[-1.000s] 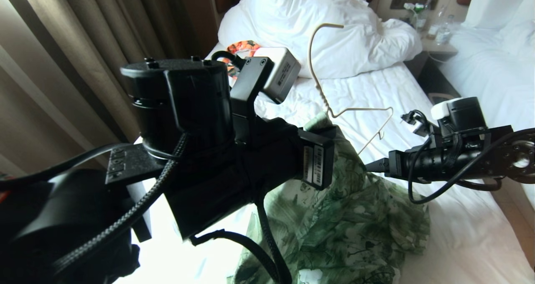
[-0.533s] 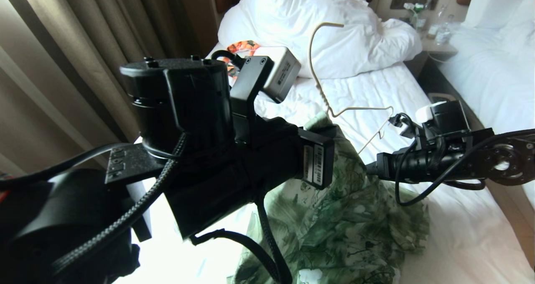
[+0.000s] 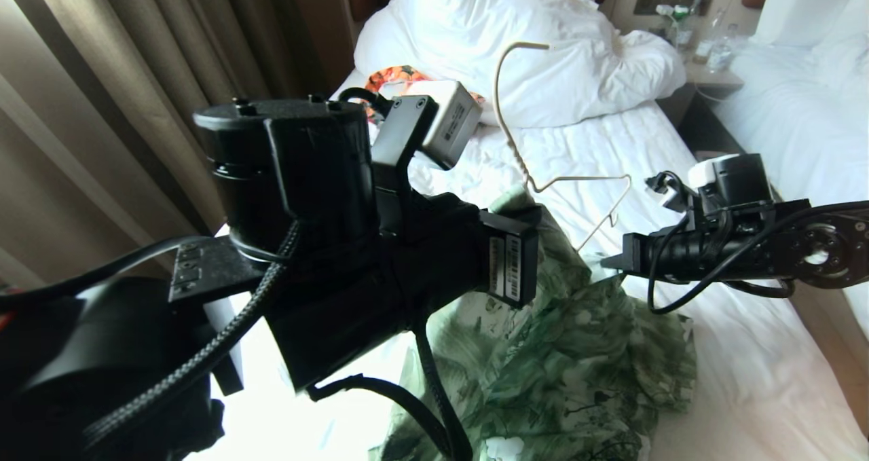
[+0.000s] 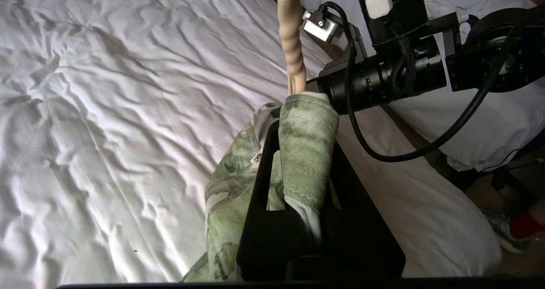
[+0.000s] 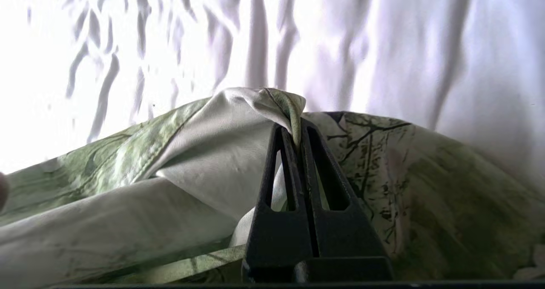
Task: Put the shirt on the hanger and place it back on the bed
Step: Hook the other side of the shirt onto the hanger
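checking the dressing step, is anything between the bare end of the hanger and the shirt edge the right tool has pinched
Nothing visible. The hanger's bare arm sticks out over the white bed, just above the fold of shirt that the right tool has pinched. The left tool holds shirt and hanger neck together.

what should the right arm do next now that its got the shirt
Probably pull that pinched fold toward the hanger's bare end. The right gripper is shut on an edge of the shirt, while the left gripper is clamped on the collar at the hanger neck. One hanger shoulder sticks out uncovered above the bed, so that side needs draping.
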